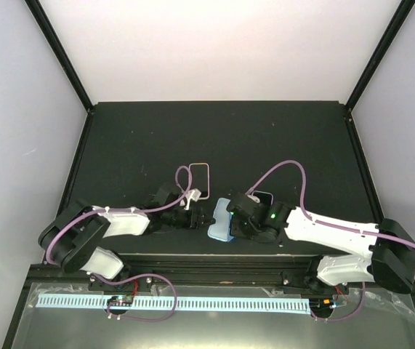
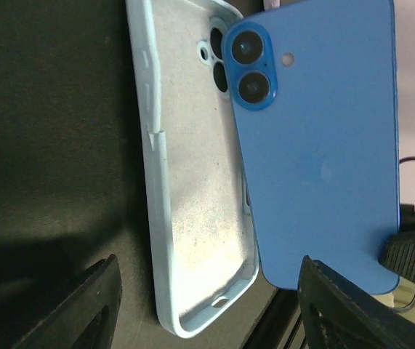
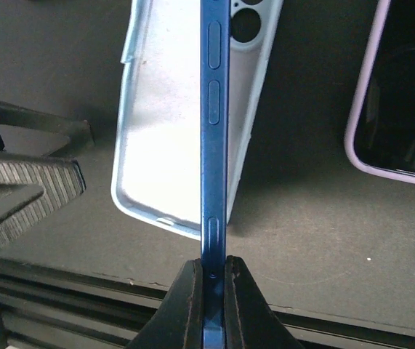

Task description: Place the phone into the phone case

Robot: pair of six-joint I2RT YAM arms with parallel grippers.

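Observation:
A light blue phone case (image 2: 192, 182) lies open side up on the black table, with its camera cutout at the far end. It also shows in the right wrist view (image 3: 160, 131) and the top view (image 1: 216, 231). My right gripper (image 3: 212, 291) is shut on the bottom end of the blue phone (image 3: 214, 131). It holds the phone on its long edge over the case's right side. The phone's back with two lenses (image 2: 316, 145) faces my left gripper (image 2: 207, 313). That gripper is open and empty to the left of the case. The phone (image 1: 227, 209) stands between my left gripper (image 1: 201, 218) and my right gripper (image 1: 235, 218).
A dark phone in a pink-rimmed case (image 1: 201, 179) lies just beyond the left gripper and also shows in the right wrist view (image 3: 403, 109). Another dark phone (image 1: 263, 196) lies behind the right gripper. The table's near edge rail (image 1: 214, 265) runs close below the case.

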